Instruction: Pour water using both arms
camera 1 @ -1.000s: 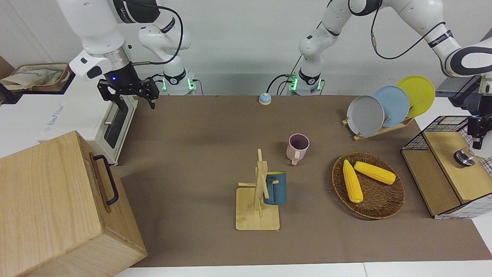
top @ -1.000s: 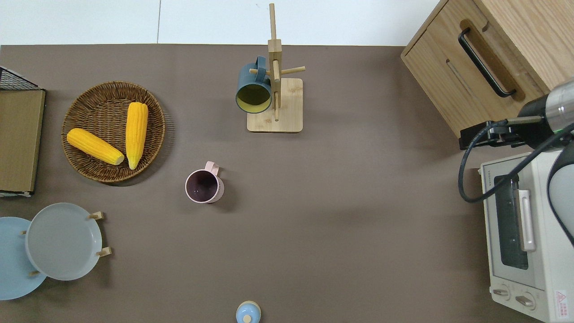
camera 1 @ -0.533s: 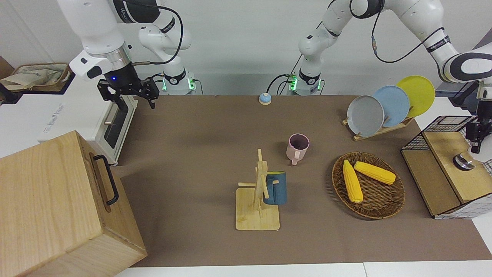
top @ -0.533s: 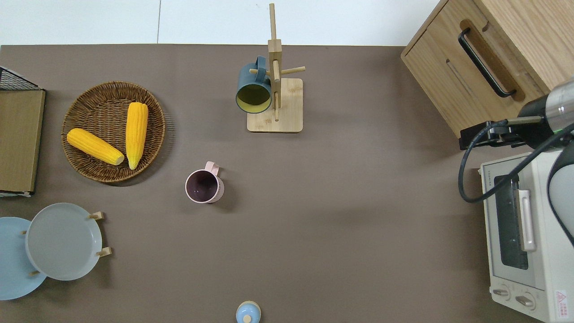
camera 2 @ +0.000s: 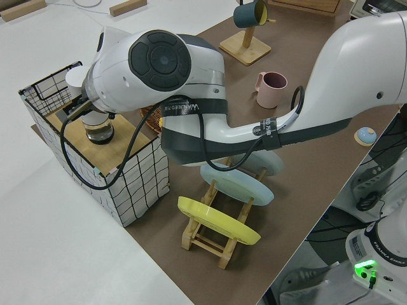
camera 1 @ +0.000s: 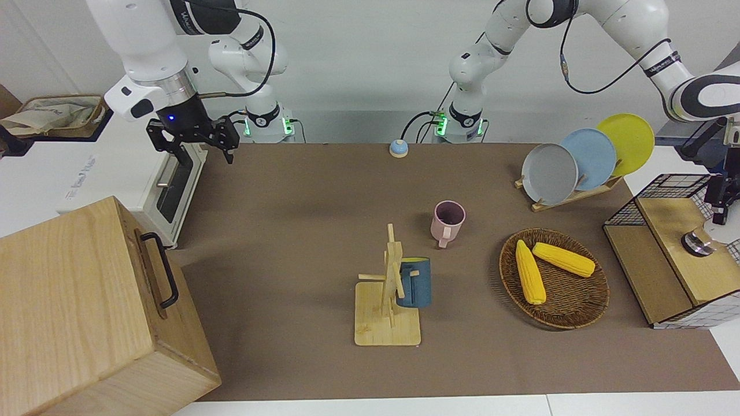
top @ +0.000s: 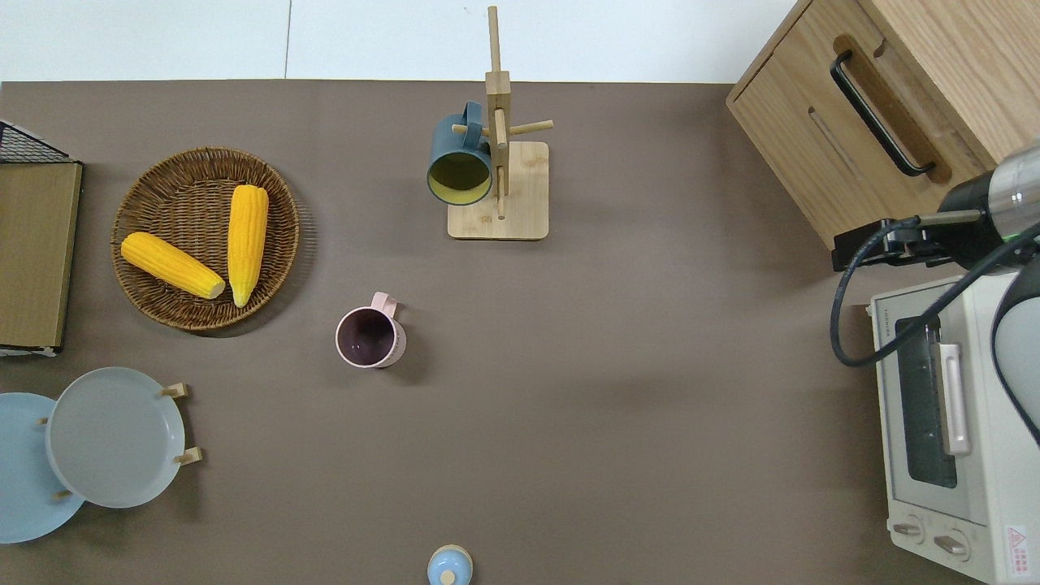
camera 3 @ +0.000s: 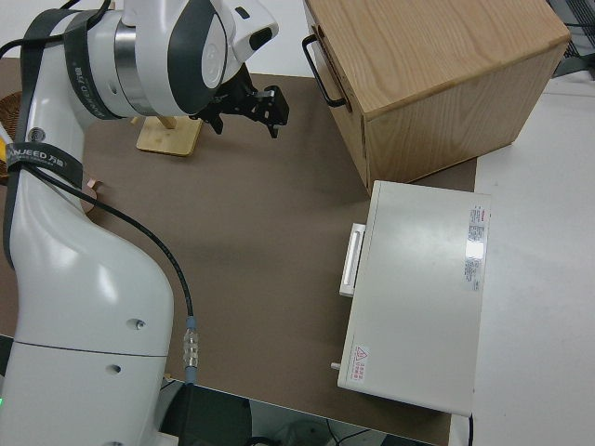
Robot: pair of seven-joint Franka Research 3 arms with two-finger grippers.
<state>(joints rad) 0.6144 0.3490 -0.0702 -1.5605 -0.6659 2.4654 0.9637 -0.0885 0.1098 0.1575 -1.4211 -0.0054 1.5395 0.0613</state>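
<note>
A white container with a clear, metal-looking base point(camera 1: 698, 242) stands on the wooden shelf of a wire basket point(camera 1: 665, 184) at the left arm's end of the table. It also shows in the left side view point(camera 2: 98, 127). My left gripper point(camera 1: 721, 203) hangs just above that container, partly cut off by the frame edge; the left side view hides it behind the arm. A pink mug point(camera 1: 448, 222) stands upright and empty mid-table point(top: 370, 337). My right gripper point(camera 1: 193, 143) is open, empty and parked.
A blue mug point(camera 1: 414, 283) hangs on a wooden mug tree. A wicker basket point(camera 1: 601, 300) holds two corn cobs. A rack of plates point(camera 1: 569, 164), a blue bell point(camera 1: 398, 148), a toaster oven point(camera 1: 167, 190) and a big wooden box point(camera 1: 87, 300) ring the mat.
My left arm has lifted a little, and its gripper has drawn up and away from the white container. The right arm and everything on the table have stayed put.
</note>
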